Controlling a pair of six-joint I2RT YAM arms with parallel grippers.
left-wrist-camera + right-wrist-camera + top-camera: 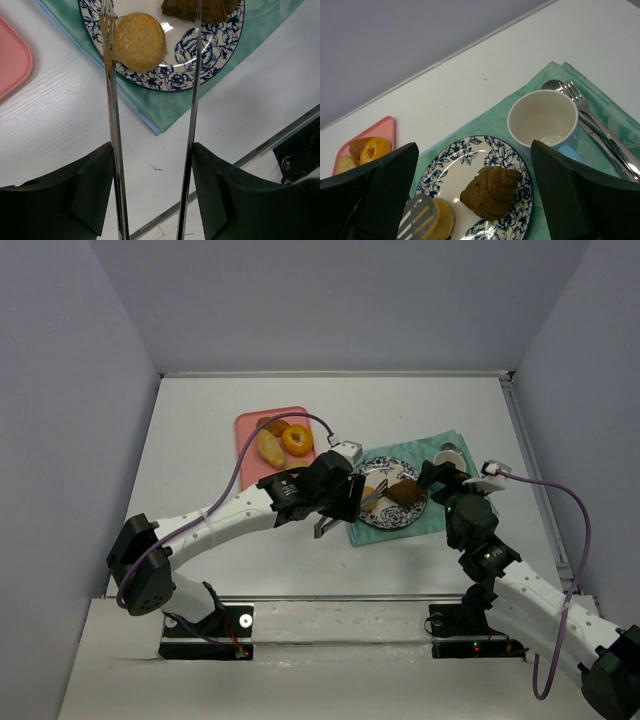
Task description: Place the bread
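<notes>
A round yellow bread (141, 41) lies on the blue-flowered plate (200, 55), beside a brown swirled bread (491, 192). My left gripper (152, 165) is shut on metal tongs (114, 125), its black fingers pressed against both tong arms. The tongs stand spread: the left arm is at the yellow bread's edge and the right arm is well apart from it. In the top view the left gripper (340, 495) sits at the plate's left rim. My right gripper (474, 150) hangs open above the plate, holding nothing.
The plate rests on a teal cloth (440, 455) with a white cup (543, 120) and a fork and spoon (585, 107) at its right. A pink tray (272, 435) with more breads (375, 149) lies to the far left. The table's front edge runs well in front of the tongs.
</notes>
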